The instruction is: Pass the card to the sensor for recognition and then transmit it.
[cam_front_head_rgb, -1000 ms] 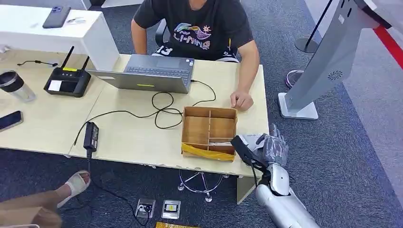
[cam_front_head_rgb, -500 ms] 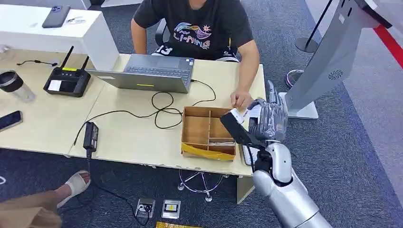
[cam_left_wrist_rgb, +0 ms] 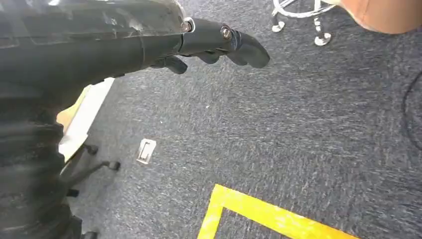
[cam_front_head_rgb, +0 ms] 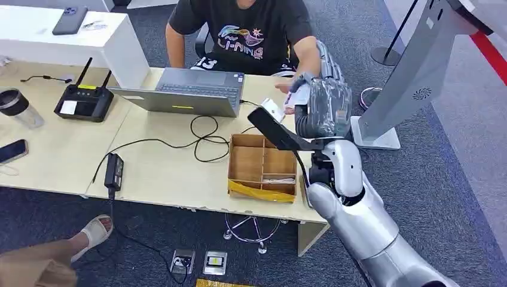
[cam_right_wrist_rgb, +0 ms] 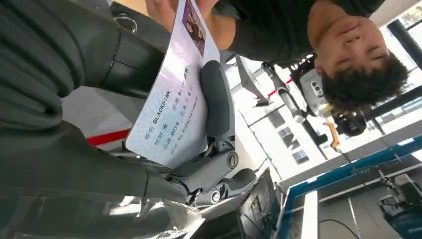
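Note:
My right hand (cam_front_head_rgb: 323, 106) is raised above the table's right end, in front of the seated person. It holds a white printed card (cam_right_wrist_rgb: 174, 104), pinched between the thumb (cam_right_wrist_rgb: 216, 99) and the fingers behind it. The card (cam_front_head_rgb: 298, 95) shows as a pale strip beside the hand. The person's hand (cam_front_head_rgb: 287, 85) reaches to the card, and its fingers (cam_right_wrist_rgb: 166, 7) touch the card's far end. My left hand (cam_left_wrist_rgb: 219, 42) hangs over the carpet with loosely extended fingers and holds nothing.
A wooden compartment box (cam_front_head_rgb: 263, 164) sits on the table (cam_front_head_rgb: 167, 173) below my right hand. A laptop (cam_front_head_rgb: 185, 92), cables and a router (cam_front_head_rgb: 84, 101) lie further left. A grey slanted kiosk stand (cam_front_head_rgb: 418, 72) rises on the right.
My right hand has risen from the table's edge beside the box to chest height before the person. The person's hand left the table and came up to the card.

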`<action>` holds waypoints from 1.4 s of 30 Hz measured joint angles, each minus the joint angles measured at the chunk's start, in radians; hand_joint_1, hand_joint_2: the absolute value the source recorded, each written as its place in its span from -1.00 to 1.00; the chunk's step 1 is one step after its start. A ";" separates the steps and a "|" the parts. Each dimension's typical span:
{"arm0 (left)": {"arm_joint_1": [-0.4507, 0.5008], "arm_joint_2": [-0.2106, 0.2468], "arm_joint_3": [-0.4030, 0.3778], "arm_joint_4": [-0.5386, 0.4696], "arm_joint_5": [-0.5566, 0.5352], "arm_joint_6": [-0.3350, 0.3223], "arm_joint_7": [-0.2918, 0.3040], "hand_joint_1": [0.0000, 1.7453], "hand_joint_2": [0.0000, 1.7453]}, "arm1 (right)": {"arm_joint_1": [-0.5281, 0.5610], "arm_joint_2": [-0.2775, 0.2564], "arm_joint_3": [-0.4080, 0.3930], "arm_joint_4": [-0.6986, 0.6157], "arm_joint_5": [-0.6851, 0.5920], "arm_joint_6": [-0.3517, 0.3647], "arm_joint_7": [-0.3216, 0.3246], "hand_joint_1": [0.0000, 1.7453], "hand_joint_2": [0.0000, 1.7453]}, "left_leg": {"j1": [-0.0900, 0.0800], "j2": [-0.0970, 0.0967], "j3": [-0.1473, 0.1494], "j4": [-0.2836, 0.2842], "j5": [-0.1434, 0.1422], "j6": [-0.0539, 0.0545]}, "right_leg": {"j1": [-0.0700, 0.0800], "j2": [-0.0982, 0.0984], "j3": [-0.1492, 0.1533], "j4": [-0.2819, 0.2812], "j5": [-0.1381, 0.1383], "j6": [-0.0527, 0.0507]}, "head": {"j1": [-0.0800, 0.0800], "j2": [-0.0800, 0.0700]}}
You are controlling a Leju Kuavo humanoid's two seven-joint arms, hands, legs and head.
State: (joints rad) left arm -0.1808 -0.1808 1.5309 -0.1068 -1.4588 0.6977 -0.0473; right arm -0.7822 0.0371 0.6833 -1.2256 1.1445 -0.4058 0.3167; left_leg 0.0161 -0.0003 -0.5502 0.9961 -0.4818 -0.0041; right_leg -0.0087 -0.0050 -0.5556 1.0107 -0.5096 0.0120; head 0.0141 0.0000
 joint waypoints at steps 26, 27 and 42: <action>-0.001 0.000 0.000 0.001 0.067 0.000 0.032 -1.00 1.00 | -0.177 0.051 0.061 0.482 0.092 0.050 0.154 -1.00 1.00 | 0.000 -0.002 0.000 0.000 0.001 -0.001 | 0.000 -0.001 -0.001 0.000 0.000 0.000 | 0.000 0.000; 0.000 0.000 0.000 0.001 0.069 0.000 0.029 -1.00 1.00 | -0.177 0.051 0.061 0.489 0.096 0.050 0.156 -1.00 1.00 | 0.000 -0.002 -0.001 0.000 0.001 -0.001 | 0.000 -0.001 -0.001 0.000 0.000 0.000 | 0.001 0.000; 0.000 -0.001 0.000 0.000 0.040 0.000 0.073 -1.00 1.00 | -0.156 0.066 0.075 0.522 0.255 0.035 0.141 -1.00 1.00 | 0.000 -0.002 0.000 0.000 0.001 -0.001 | 0.000 0.000 -0.001 0.000 0.000 0.000 | 0.000 0.000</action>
State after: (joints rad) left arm -0.1810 -0.1816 1.5309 -0.1064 -1.4191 0.6977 0.0255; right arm -0.9386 0.1034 0.7588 -0.7035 1.3997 -0.3712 0.4574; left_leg 0.0163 -0.0020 -0.5504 0.9963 -0.4805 -0.0056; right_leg -0.0087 -0.0052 -0.5563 1.0108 -0.5096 0.0119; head 0.0145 0.0000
